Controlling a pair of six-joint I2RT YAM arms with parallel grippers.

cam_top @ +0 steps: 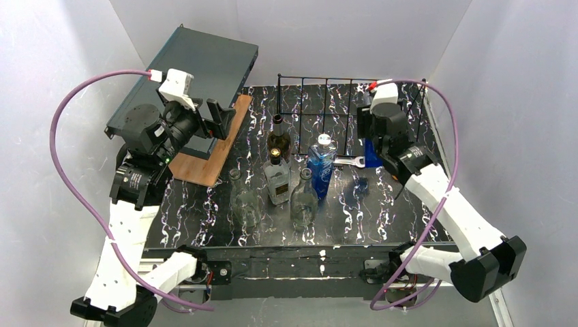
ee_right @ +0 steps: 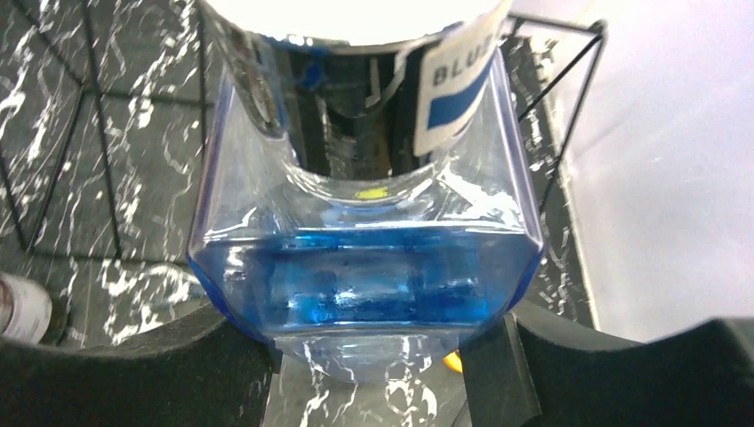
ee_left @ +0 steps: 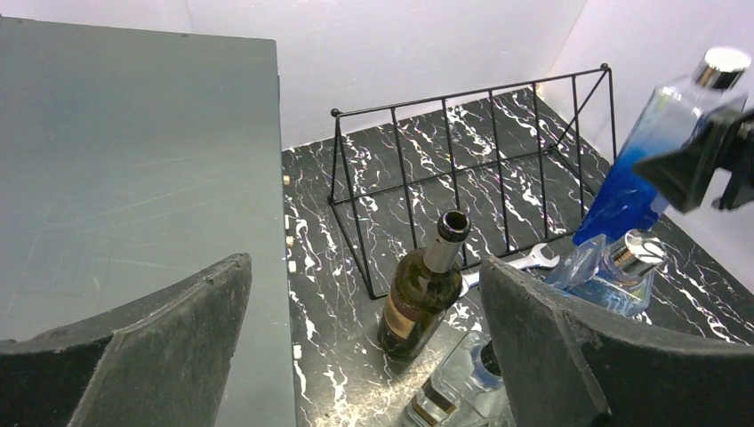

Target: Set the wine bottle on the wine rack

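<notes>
The dark olive glass wine bottle (cam_top: 277, 139) stands upright and uncorked on the black, white-veined marble table (cam_top: 204, 225). It is at about 6 o'clock from the left end of the black wire wine rack (cam_top: 326, 97) and close to it, but not in any slot. The rack sits at the table's 12 o'clock edge, against the back wall.

The right pincer (ee_right: 378, 342) is pinching a square blue-tinted glass bottle with a silver cap (ee_right: 369, 267), which is at 3 o'clock from the wine bottle. In the left wrist view this bottle leans, its cap tipped up and away, in front of the rack's right end.

The left pincer (cam_top: 210, 119) is spread wide and holds nothing. It is at 9 o'clock from the wine bottle, over the wooden board (cam_top: 211, 153) and the edge of the flat dark grey box (cam_top: 187, 68).

A second blue bottle (cam_top: 320, 169) stands just right of the wine bottle. At 6 o'clock from them stand a clear labelled bottle with a dark cap (cam_top: 277, 178) and two clear glass bottles (cam_top: 243, 197). A silver wrench (cam_top: 351, 161) lies beside the right pincer.
</notes>
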